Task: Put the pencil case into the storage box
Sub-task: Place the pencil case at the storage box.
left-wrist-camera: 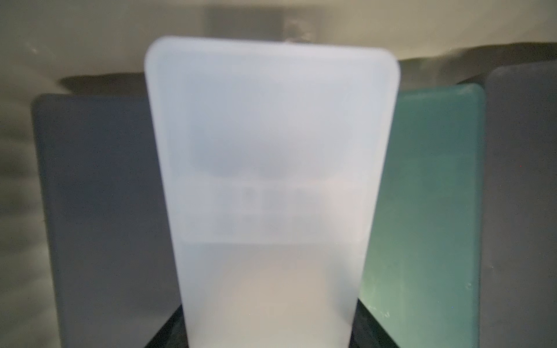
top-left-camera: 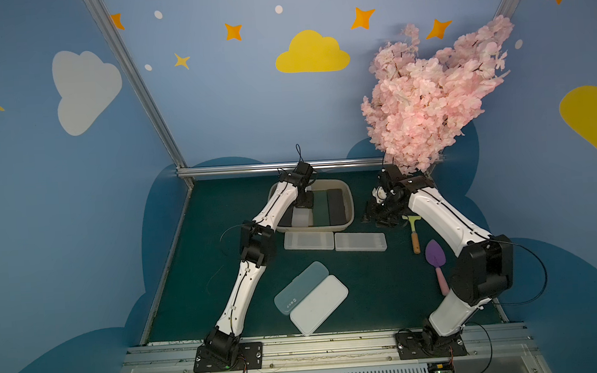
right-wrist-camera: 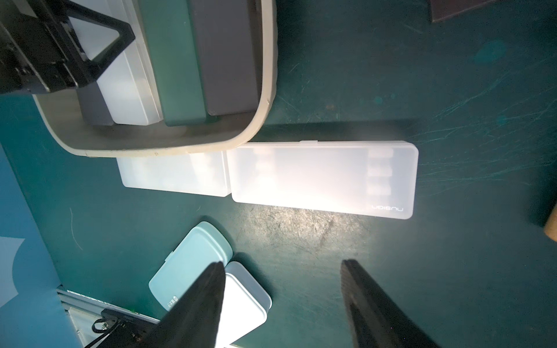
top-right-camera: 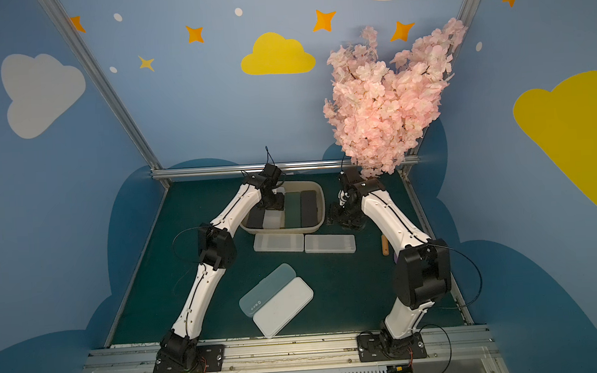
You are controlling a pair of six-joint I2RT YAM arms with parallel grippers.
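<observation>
Left gripper [top-left-camera: 304,204] clamps pencil case [left-wrist-camera: 271,135] (right gripper [right-wrist-camera: 283,265] gapes).

Storage box [top-left-camera: 350,202] seemingly full; mat [top-left-camera: 385,288] centre occupied

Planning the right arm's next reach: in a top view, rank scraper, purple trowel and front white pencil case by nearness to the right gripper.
From the right gripper:
1. Scraper, right beside it.
2. Purple trowel, farther toward the front edge.
3. White pencil case, front centre.
</observation>
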